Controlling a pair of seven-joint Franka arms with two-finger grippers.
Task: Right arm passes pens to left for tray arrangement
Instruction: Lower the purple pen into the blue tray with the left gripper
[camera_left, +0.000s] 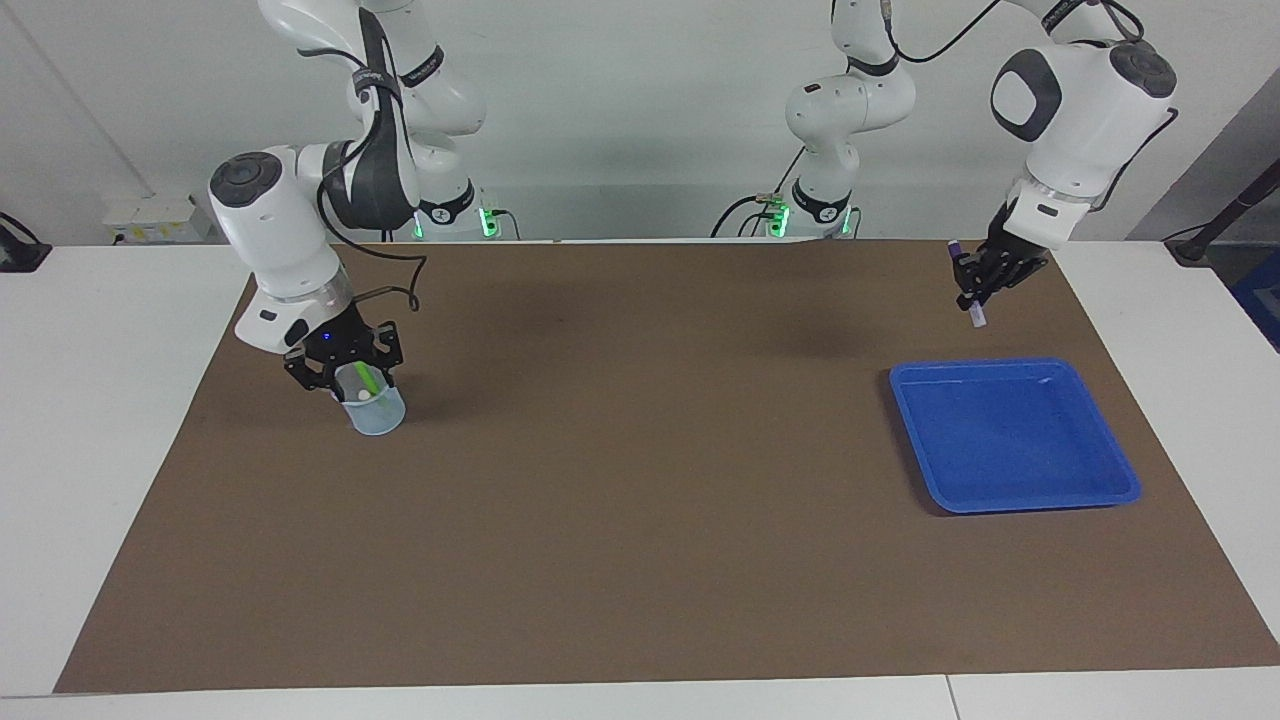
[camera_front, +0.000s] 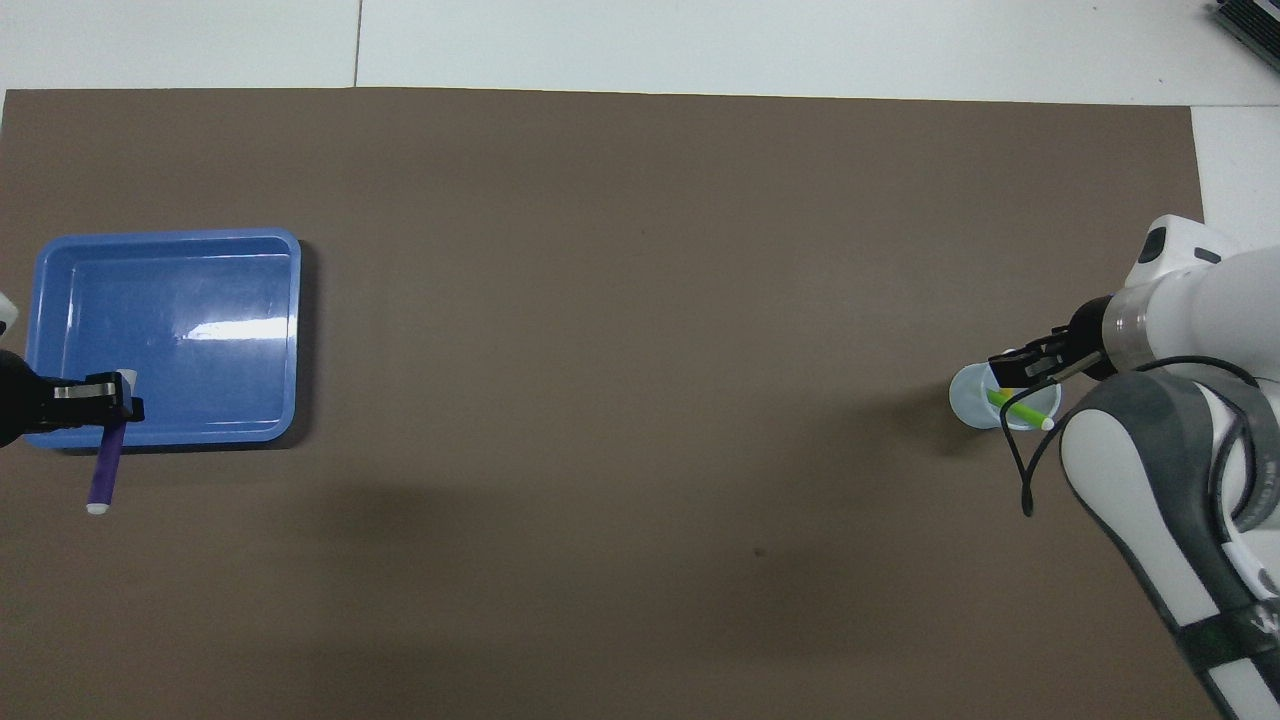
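A purple pen is being held by the left hand near the empty tray, while two pens in the cup are being reached by the half-open right hand.

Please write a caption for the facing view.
Left pincer holds purple pen; right pincer reaches into cup.
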